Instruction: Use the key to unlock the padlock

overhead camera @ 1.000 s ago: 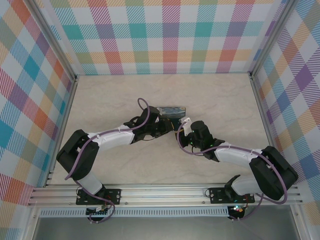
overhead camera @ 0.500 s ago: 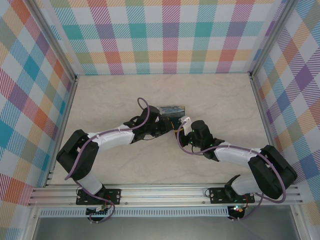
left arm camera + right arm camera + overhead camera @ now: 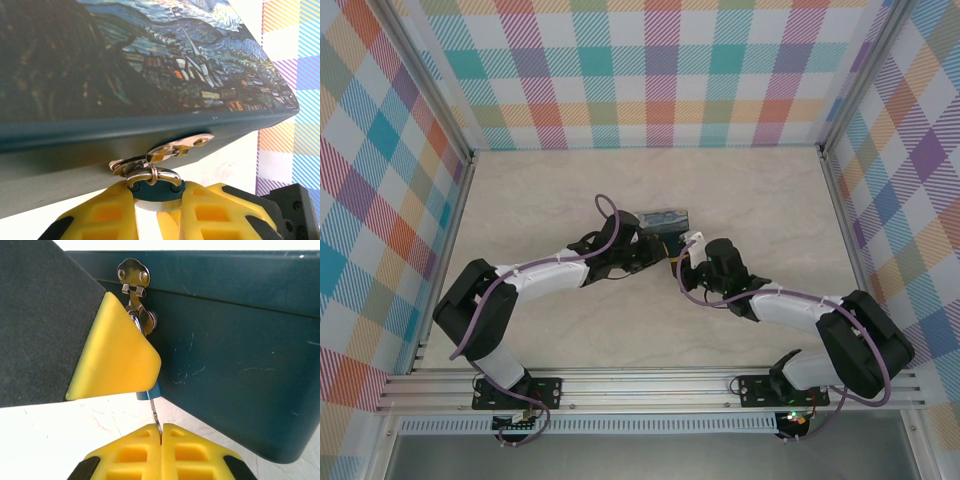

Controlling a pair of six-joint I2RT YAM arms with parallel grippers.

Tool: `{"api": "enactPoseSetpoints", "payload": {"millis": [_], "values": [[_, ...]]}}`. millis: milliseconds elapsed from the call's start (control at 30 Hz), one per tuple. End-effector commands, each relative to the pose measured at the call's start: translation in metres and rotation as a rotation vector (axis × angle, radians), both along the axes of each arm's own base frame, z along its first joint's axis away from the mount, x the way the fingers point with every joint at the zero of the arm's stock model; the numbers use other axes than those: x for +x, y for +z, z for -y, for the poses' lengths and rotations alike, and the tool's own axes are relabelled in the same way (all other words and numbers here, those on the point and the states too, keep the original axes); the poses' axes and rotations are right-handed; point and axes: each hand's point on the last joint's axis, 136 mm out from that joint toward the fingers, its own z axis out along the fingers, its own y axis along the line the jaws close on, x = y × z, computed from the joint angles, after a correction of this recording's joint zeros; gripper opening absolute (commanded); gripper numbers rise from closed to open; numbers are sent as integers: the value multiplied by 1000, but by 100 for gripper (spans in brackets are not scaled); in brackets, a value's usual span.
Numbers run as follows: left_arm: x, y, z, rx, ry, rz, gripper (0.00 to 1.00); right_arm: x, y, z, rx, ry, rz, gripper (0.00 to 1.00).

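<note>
The right arm's wrist is now sitting slightly further right and higher in the top view than a second ago, and the right gripper (image 3: 688,243) is a touch nearer the tin. The left arm looks unchanged.

The tabletop (image 3: 770,200) is carrying the tin (image 3: 663,216) at mid-frame, with both grippers meeting at its near wall. The tin is a stiff painted box, probably light enough to slide under a push, so any force along the key is best braced from the other side.

The padlock (image 3: 151,391) is hanging by its thin shackle from the hasp (image 3: 132,272) on that wall. In the right wrist view only its teal bottom corner is peeking out below a yellow finger. The left gripper (image 3: 156,200) is doing the bracing, its jaws narrowed and clamping the padlock's body (image 3: 156,192) at lower centre of its own view. The body is small, hard and smooth, likely to swivel on the shackle, so its flat sides are the place to hold. Its long axis is running vertically in the right wrist frame, shackle up and keyway end down.

The key (image 3: 155,420) is a thin, stiff sliver that is easy to bend or drop. The right gripper's (image 3: 161,437) jaws are pinching it fully closed at lower centre. It is standing vertically in line with the padlock, tip pointing up and meeting the padlock's underside. I cannot tell whether it is seated.
</note>
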Motion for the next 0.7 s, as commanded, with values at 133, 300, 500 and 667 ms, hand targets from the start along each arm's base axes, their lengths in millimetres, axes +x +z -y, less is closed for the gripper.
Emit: {"api": "enactPoseSetpoints", "payload": {"millis": [133, 300, 500, 667], "values": [[-18, 8, 21, -58, -99, -40, 17, 25, 68, -20, 144, 29, 187, 1], [-18, 9, 23, -60, -104, -41, 17, 26, 71, -25, 173, 42, 182, 1], [-18, 4, 22, -52, -102, -49, 17, 31, 80, -28, 195, 46, 196, 1], [-18, -5, 23, -47, -103, -64, 17, 29, 90, -32, 262, 54, 190, 1]]}}
